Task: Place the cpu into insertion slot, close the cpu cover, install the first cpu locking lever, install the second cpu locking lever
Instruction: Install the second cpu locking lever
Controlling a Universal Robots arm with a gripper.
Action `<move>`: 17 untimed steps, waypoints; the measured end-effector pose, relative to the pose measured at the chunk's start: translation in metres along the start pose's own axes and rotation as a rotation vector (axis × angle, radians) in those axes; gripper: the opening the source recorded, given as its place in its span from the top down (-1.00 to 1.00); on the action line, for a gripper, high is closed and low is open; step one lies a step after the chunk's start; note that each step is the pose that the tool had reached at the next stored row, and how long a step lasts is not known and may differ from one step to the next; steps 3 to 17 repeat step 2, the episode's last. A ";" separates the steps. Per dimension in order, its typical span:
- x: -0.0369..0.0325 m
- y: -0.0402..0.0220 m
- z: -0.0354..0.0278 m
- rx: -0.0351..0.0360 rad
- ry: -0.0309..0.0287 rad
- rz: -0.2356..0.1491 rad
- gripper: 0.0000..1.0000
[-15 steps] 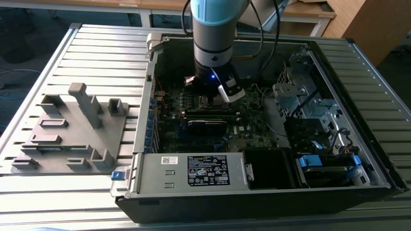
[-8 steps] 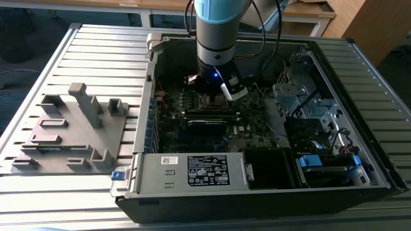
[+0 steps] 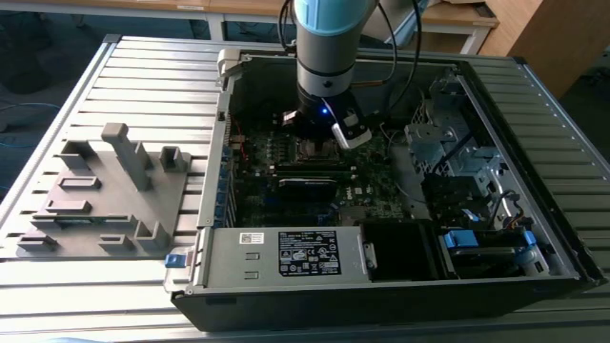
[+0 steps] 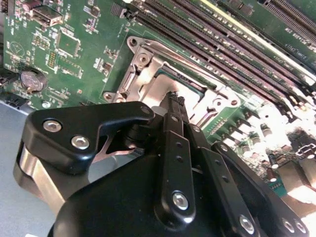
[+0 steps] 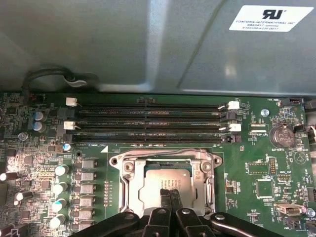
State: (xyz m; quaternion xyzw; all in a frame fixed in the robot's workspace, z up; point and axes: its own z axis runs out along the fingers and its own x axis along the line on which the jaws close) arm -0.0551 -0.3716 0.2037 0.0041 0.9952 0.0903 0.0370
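The robot's hand [image 5: 170,193], fingers pressed closed together, touches the light, fragile cpu [image 5: 165,183] seated beneath the thin, stiff cpu cover [image 5: 129,181].

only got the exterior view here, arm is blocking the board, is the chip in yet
Observer: Yes. In the first wrist view the chip lies flat, grey top up, beside the memory slots.
Operator: cover up or down
Observer: Down. The cover lies flat around the chip, which shows through its window.
Operator: and the tool
Observer: The tool has its fingertips shut together with nothing between them, right over the chip's top. I cannot tell whether they touch it.
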 end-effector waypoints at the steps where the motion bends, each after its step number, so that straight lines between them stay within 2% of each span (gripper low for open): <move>1: 0.0000 0.0000 0.0000 0.0000 0.0000 0.000 0.79; 17: 0.0000 0.0001 0.0000 0.0000 0.0000 0.000 0.79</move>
